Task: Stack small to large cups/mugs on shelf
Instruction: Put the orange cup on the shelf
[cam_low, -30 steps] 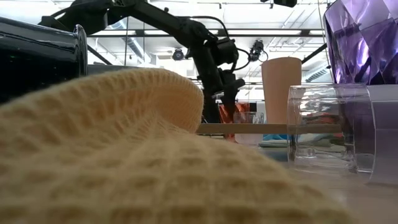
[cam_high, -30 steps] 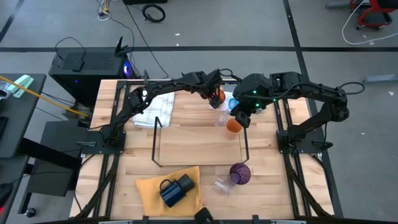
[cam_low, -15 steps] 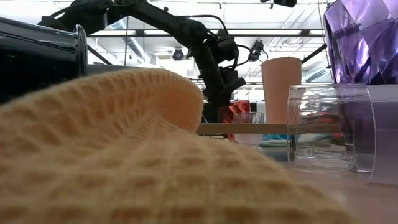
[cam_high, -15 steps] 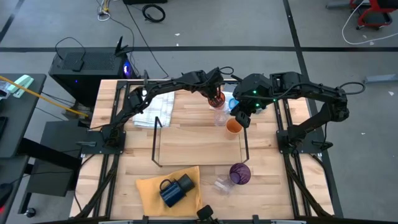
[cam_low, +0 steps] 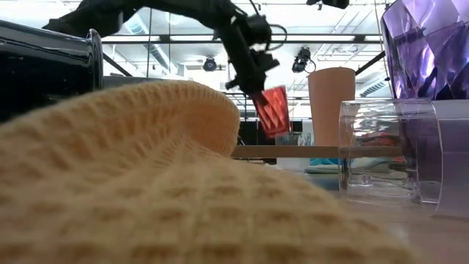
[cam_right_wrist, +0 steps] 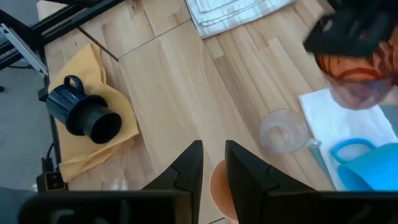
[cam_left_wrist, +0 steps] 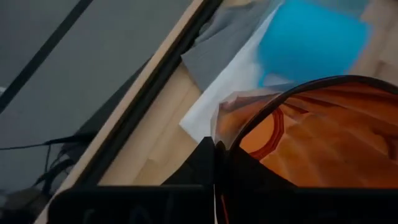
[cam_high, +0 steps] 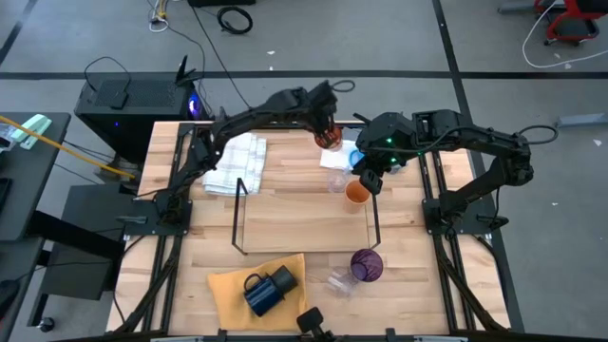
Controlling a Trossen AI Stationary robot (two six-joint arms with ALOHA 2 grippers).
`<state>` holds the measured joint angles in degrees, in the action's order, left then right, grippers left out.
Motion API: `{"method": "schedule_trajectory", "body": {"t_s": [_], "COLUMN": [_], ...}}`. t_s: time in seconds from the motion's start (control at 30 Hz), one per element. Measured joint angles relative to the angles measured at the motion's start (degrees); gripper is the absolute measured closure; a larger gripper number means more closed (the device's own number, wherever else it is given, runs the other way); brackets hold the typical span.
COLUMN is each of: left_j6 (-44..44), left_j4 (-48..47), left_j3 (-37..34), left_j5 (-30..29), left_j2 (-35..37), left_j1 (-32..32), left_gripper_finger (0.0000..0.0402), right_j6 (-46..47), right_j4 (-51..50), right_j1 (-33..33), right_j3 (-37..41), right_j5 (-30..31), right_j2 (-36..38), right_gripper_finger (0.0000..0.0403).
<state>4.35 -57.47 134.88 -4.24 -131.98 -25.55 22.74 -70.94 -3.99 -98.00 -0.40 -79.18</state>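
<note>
My left gripper [cam_high: 326, 123] is shut on an orange translucent faceted cup [cam_low: 274, 111], held in the air over the table's far side. A plain orange cup [cam_high: 357, 194] stands upright on the right end of the shelf [cam_high: 294, 223]. My right gripper [cam_right_wrist: 213, 167] hovers just above this cup, its fingers a little apart with nothing between them. A clear glass [cam_high: 335, 179] and a blue mug [cam_high: 353, 158] stand beside the shelf's far right corner. A purple cup [cam_high: 367, 264], a lying clear glass [cam_high: 340, 281], a navy mug [cam_right_wrist: 67, 102] and a black cup [cam_right_wrist: 101, 122] are near the front edge. My left gripper pinches the orange faceted cup at its rim [cam_left_wrist: 244, 129] between the two fingers. The fingers [cam_low: 256, 82] come from above, slanting down. The cup hangs below them, tilted, mouth toward the gripper, lifted clear of the table and higher than the shelf board.
A folded white cloth [cam_high: 237, 157] lies at the far left. Another white cloth [cam_high: 340, 157] lies under the blue mug. A yellow waffle cloth [cam_high: 256, 285] under the dark mugs fills the low view's foreground. The shelf's black wire loops [cam_high: 237, 214] stand at both ends.
My left gripper has shut on the orange faceted cup and raised it off the table, moving slightly toward the far edge. The cup stood upright by the clear glass; it now hangs tilted above shelf height.
</note>
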Motion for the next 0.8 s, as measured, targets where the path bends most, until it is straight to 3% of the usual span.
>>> {"method": "schedule_trajectory", "body": {"t_s": [0.07,0.33,0.6,0.8], "left_j6": [0.7,0.36,6.1,8.51], "left_j4": [-2.1,-19.34,-21.86,-18.8], "left_j3": [-2.41,-0.88,-0.79,-2.19], "left_j5": [2.25,4.23,7.28,4.33], "left_j2": [3.29,10.81,14.59,12.81], "left_j1": [0.01,1.83,9.93,16.55], "left_gripper_finger": [0.0388,0.0388,0.0388,0.0388], "right_j6": [-0.36,-3.06,-4.72,-4.9], "right_j4": [-0.77,-3.26,-3.23,-3.21], "right_j1": [0.0,-0.02,-0.01,0.0], "right_j3": [0.0,0.02,0.02,0.02], "right_j5": [-0.01,0.83,1.93,2.01], "right_j2": [0.0,0.15,0.15,0.15], "right_gripper_finger": [0.0328,0.0328,0.0328,0.0328]}}
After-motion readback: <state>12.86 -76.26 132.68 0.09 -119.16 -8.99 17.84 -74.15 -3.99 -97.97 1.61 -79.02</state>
